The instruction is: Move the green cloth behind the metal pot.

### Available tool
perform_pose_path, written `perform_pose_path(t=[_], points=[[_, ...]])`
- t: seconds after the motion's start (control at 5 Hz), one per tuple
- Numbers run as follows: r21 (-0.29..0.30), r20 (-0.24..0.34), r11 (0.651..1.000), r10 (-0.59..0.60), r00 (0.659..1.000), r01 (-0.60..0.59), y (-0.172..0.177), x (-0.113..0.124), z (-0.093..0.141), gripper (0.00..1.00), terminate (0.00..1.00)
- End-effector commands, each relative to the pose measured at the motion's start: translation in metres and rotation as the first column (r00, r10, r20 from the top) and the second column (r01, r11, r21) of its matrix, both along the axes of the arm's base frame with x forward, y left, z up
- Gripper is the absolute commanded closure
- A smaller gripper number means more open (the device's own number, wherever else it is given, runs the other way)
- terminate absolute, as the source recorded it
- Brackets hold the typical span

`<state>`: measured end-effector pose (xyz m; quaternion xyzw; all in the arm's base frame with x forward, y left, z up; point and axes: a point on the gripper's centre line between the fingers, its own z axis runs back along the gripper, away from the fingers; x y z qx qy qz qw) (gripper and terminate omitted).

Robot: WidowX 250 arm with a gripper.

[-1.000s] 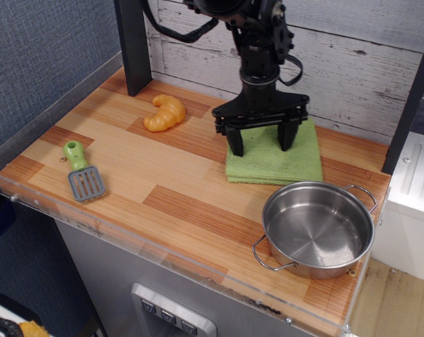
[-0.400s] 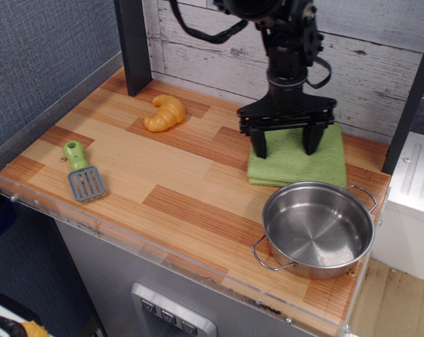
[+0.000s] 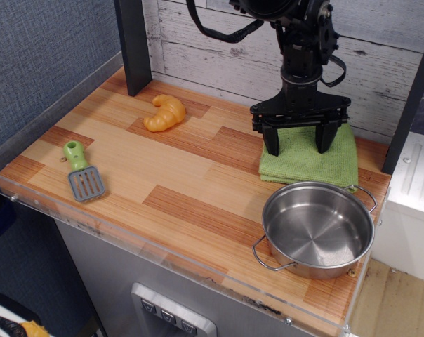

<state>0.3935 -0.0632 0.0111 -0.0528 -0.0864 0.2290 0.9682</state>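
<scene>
The green cloth (image 3: 309,167) lies flat on the wooden table at the back right, directly behind the metal pot (image 3: 317,228) and touching its far rim. The pot stands upright and empty near the front right corner, with two wire loop handles. My gripper (image 3: 298,149) is over the cloth with its jaws spread wide. Both black fingertips (image 3: 272,148) are down on the cloth's back part. The gripper holds nothing between its jaws.
A yellow croissant (image 3: 165,112) lies at the back middle. A green-handled grey spatula (image 3: 82,173) lies at the front left. A dark post (image 3: 133,45) stands at the back left and another at the right edge. A clear rim (image 3: 163,254) runs along the front.
My gripper has slid to the right with its fingertips on the green cloth. The cloth went with it, from behind the pot's left side to directly behind the pot.
</scene>
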Motion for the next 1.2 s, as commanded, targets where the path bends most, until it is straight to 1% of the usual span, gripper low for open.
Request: perform_pose_path(t=[0.0,0.2,0.4,0.8,1.0], points=[[-0.022,-0.009,0.999,-0.027,1.000,0.027,-0.005,-0.007,0.003,0.00,0.00],[-0.046,-0.003,0.999,-0.004,1.000,0.003,-0.002,-0.001,0.015,0.00,0.00],[-0.094,-0.021,0.994,0.045,0.999,-0.047,0.003,0.009,0.035,0.00,0.00],[-0.111,0.048,0.991,0.086,0.995,-0.080,0.010,0.015,0.075,0.00,0.00],[-0.124,0.068,0.988,0.101,0.993,-0.092,0.013,0.012,0.095,0.00,0.00]])
